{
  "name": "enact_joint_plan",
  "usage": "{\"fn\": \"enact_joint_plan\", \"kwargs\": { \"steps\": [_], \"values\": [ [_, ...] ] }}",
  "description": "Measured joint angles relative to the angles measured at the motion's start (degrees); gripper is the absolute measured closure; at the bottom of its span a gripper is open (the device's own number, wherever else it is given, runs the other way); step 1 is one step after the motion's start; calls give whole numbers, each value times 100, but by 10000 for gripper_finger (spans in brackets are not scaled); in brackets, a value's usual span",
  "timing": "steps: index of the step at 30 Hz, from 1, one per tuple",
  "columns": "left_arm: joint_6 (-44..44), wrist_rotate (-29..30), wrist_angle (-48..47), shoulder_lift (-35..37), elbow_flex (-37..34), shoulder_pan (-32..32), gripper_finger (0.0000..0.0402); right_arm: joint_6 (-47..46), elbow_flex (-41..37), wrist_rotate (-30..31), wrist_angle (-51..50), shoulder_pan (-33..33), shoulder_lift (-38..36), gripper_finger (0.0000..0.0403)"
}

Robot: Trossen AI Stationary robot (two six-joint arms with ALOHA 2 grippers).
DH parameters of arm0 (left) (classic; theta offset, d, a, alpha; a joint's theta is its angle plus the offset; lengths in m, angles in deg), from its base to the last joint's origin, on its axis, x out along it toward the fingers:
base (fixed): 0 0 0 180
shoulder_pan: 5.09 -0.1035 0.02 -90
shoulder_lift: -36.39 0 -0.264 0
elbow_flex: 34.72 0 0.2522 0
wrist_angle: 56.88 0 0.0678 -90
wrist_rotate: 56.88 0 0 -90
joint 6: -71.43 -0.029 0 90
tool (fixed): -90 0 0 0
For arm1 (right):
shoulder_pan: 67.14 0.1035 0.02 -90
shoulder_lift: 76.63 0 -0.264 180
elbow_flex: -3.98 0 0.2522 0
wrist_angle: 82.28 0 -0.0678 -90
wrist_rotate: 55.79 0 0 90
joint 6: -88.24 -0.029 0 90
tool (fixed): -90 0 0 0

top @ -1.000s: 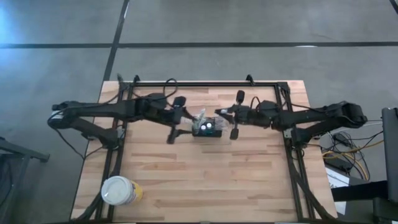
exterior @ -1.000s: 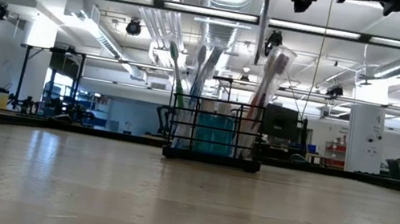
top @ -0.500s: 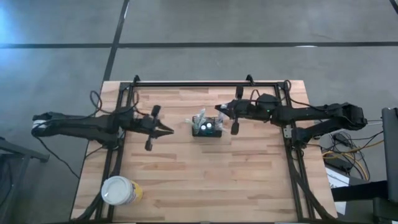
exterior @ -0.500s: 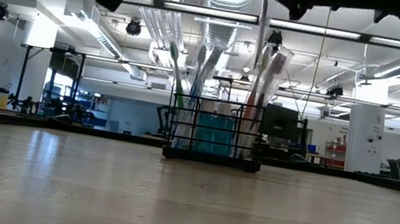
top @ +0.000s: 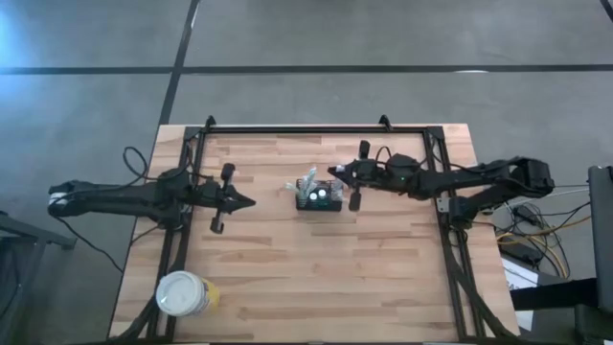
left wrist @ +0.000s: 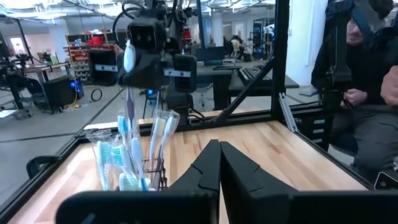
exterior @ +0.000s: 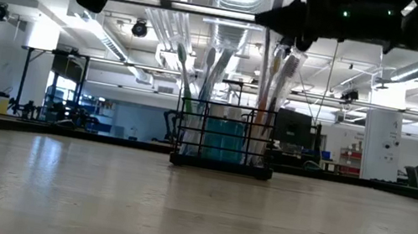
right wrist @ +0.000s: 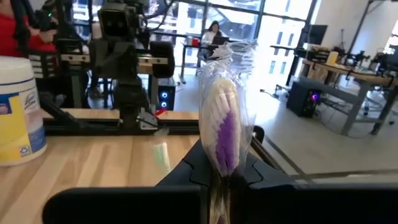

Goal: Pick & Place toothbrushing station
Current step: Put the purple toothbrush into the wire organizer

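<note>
One wrapped purple-bristled toothbrush [right wrist: 225, 130] sits clenched in the right claw [top: 337, 174] above the black slatted toothbrushing station [top: 319, 199]; lowering comes next, while the left claw [top: 247, 201] waits clenched, empty.

Open tabletop [top: 316, 278] all round the toothbrushing station [top: 319, 198], save right pincer [top: 333, 173] just beside it.

The toothbrush holder [top: 319, 197] stands near the middle of the table [top: 316, 278], between the left gripper [top: 247, 201] on its left and the right gripper [top: 333, 174] just above its right end, with a lidded tub at the table's front left corner.
</note>
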Motion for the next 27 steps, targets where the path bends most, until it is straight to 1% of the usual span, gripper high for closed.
{"fn": "enact_joint_plan", "kwargs": {
  "steps": [5,9,11,19,21,27],
  "values": [
    [13,0,-52,4,-2,0,398,-103,-498,129,712,-34,86,394],
    [11,0,-50,-1,-2,1,396,-271,-876,146,1675,-146,293,394],
    [11,9,-47,-2,-2,1,397,-335,-987,148,1972,-202,434,394],
    [9,91,-44,-1,-2,1,395,-415,-946,152,2069,-271,1000,392],
    [9,103,-55,-2,-2,0,395,-426,-933,251,2116,-271,1164,392],
    [7,107,-151,-5,-2,1,399,-503,-935,299,2695,-269,1755,392]
  ]
}}
